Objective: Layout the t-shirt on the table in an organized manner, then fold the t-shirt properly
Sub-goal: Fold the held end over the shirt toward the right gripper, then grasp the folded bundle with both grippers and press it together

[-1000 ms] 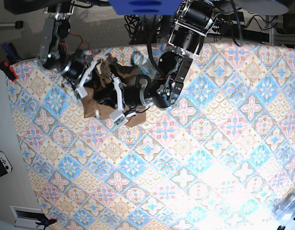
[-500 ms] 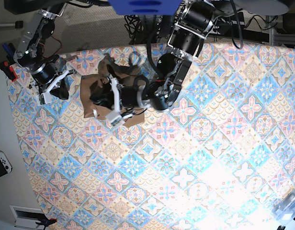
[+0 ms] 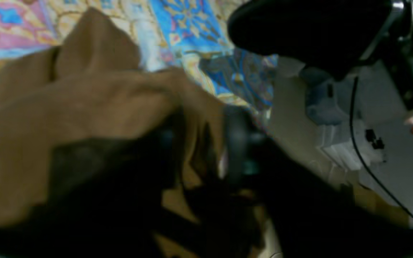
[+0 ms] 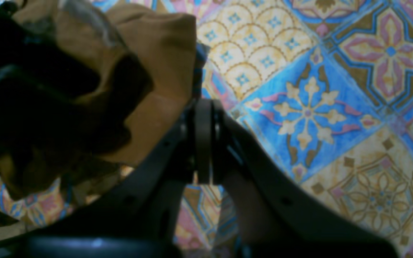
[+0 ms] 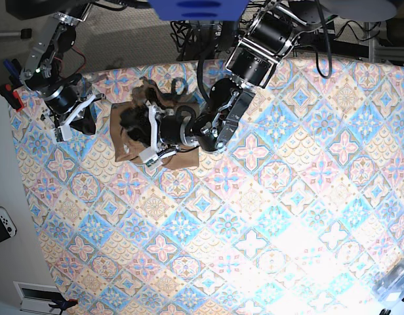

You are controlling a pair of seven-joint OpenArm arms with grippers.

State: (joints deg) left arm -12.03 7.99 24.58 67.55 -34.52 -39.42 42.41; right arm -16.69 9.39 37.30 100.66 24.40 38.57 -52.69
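Note:
The tan-brown t-shirt (image 5: 126,121) lies crumpled in a heap near the far left corner of the patterned table (image 5: 254,230). My left gripper (image 5: 144,134) is low over the heap. In the left wrist view its dark fingers (image 3: 235,143) stand apart with a fold of the t-shirt (image 3: 84,100) between them, all blurred. My right gripper (image 5: 74,121) hovers over bare table to the left of the shirt. In the right wrist view the right gripper (image 4: 203,143) is shut on nothing, with the t-shirt (image 4: 163,61) just beyond its tips.
The table's left edge (image 5: 21,170) runs close to my right arm, with a white controller (image 5: 2,223) on the floor past it. Cables (image 5: 189,33) hang behind the far edge. A clear plastic object (image 5: 395,282) sits at the near right corner.
My right gripper pulled away from the shirt to the left and has stayed there. My left gripper shifted left over the heap and its jaws have parted.

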